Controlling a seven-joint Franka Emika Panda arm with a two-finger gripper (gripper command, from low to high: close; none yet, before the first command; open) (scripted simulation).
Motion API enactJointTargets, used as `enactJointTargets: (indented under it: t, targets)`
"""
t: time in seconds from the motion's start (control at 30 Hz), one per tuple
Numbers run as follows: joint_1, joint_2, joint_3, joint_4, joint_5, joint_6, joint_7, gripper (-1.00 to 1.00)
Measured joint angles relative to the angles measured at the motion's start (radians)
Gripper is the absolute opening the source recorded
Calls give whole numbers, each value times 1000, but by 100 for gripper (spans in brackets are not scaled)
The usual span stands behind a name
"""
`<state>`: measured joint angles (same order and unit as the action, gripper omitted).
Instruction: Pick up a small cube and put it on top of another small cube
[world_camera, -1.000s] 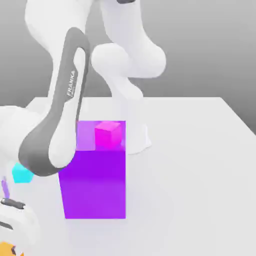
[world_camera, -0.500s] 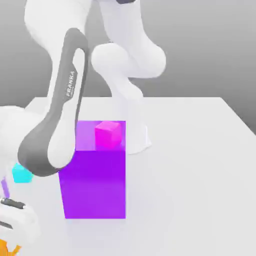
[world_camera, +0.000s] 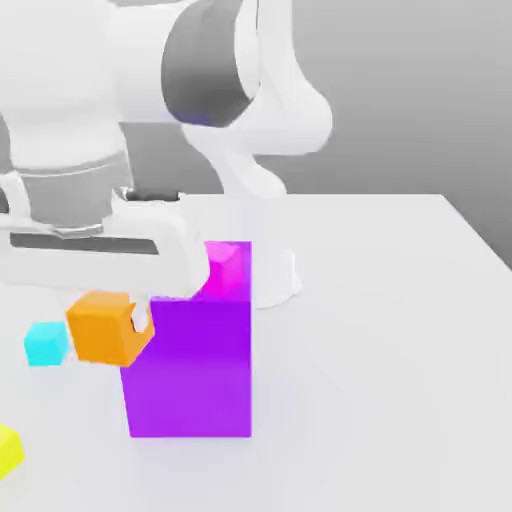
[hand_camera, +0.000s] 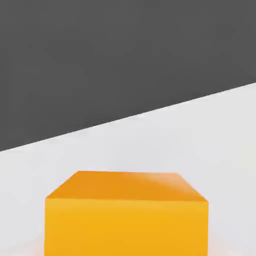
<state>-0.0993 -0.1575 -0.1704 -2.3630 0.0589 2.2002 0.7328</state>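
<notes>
The gripper (world_camera: 112, 330) is closed on the orange cube (world_camera: 106, 328) and holds it in the air, off the white bench (world_camera: 380, 330). In the exterior view the cube hangs below the white hand, in front of the upper left corner of the big purple cube (world_camera: 195, 365), with one pale finger (world_camera: 141, 318) showing against its right side. Whether the orange cube touches the purple one cannot be told from this angle; it looks to be just in front of it.

The pink cube (world_camera: 226, 268) sits on top of the purple cube, toward the front, partly hidden by the hand. The orange cube is lower than it in the exterior view and off to that view's left, well short of being above it.

A cyan cube (world_camera: 46, 343) rests on the bench just to the exterior view's left of the orange cube, and a yellow cube (world_camera: 8, 450) lies at the left edge of that view, nearer the camera.

In the hand view the orange cube (hand_camera: 126, 215) sits close to the lens, lit top face and front face showing, with the bench (hand_camera: 200, 135) behind it and a dark background beyond.
</notes>
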Motion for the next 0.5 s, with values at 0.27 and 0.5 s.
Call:
enactJointTargets:
  t: [0.27,0.5]
  targets:
    - [6,-290,77,-133,-52,-152,84,-100]
    - [3,-464,133,-269,-74,-190,129,-100]
